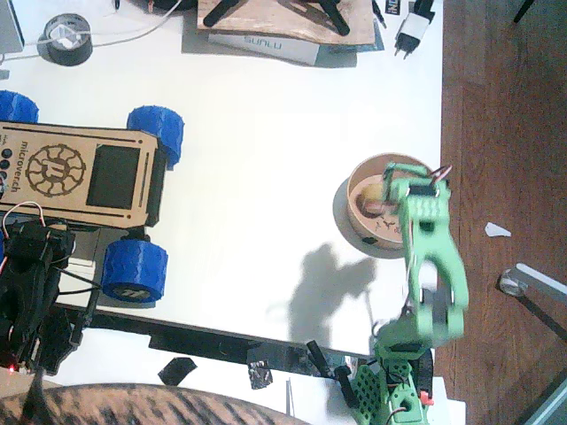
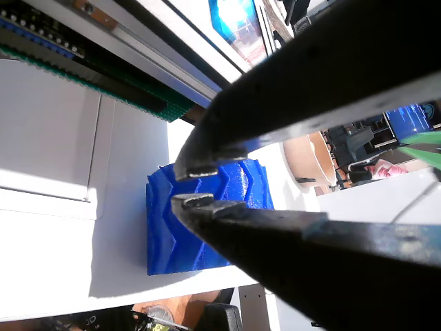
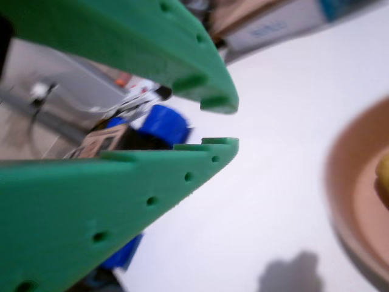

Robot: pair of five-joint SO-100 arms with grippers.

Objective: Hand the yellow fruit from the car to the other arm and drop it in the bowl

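The yellow fruit [image 1: 370, 192] is lying in the bowl [image 1: 356, 221]; your green end effector [image 3: 220, 125], narrowly parted and empty, is hovering at the bowl's 3 o'clock, needing only retreat.

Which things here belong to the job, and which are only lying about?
Job:
fruit, now in the bowl
bowl
car
green arm, its tool slightly open and empty
black arm, its tool nearly closed and empty

Lying about:
tape roll
plug
wooden board
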